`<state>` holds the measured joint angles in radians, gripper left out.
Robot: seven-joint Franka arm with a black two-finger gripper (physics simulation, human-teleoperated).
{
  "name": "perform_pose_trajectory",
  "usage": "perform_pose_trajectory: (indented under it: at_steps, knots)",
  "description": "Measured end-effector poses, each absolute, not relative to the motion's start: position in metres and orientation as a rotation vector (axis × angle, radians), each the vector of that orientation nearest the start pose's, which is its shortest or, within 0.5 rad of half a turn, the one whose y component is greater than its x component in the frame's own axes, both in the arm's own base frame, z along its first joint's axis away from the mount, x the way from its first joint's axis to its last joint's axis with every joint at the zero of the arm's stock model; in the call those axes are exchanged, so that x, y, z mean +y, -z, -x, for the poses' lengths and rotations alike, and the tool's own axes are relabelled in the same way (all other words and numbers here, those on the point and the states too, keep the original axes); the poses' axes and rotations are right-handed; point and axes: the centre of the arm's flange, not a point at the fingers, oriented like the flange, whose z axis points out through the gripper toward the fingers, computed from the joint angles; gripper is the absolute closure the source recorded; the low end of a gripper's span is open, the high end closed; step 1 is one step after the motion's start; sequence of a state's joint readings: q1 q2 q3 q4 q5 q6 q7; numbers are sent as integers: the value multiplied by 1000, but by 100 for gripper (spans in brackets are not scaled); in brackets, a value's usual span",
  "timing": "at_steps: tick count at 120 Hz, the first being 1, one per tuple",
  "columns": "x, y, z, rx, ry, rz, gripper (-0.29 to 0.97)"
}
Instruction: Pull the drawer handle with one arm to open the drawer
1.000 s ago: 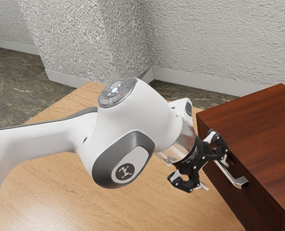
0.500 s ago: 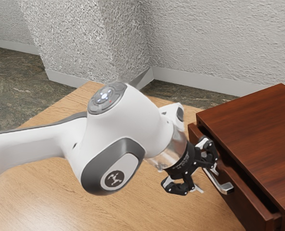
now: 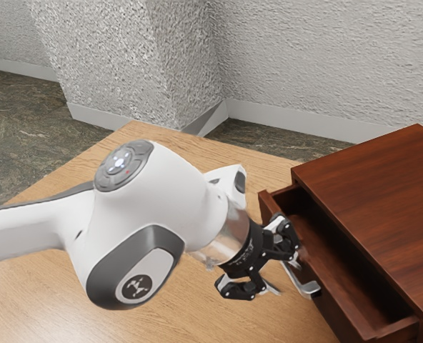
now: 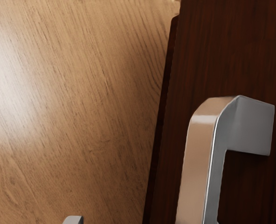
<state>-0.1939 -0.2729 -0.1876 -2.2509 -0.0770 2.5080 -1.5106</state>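
Observation:
A dark wood cabinet (image 3: 390,186) stands at the exterior view's right. Its top drawer (image 3: 276,207) is pulled partway out, with the inside showing. A silver bar handle (image 3: 306,286) sticks out from the drawer front. My black gripper (image 3: 283,268) straddles that handle with its fingers apart. In the wrist view the handle (image 4: 208,154) sits against the drawer front (image 4: 250,56), and one silver fingertip (image 4: 72,219) stands well clear of it over the table.
The cabinet rests on a light wood table (image 3: 197,321), whose bare top lies beneath and behind my arm. Rough grey walls and a dark stone floor (image 3: 26,121) surround the table.
The drawer has slid out of the cabinet toward the exterior view's left. My arm and gripper drew back the same way along with the handle.

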Motion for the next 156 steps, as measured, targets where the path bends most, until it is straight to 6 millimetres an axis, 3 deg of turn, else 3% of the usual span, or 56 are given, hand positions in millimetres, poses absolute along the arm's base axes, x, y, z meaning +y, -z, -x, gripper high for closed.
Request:
perform_pose_trajectory:
  at_steps: [61, 156]
  knots:
    - [-169, -533, -444, -2010, 582, 2905, 43]
    - [-155, -537, -392, -2006, 651, 2909, 43]
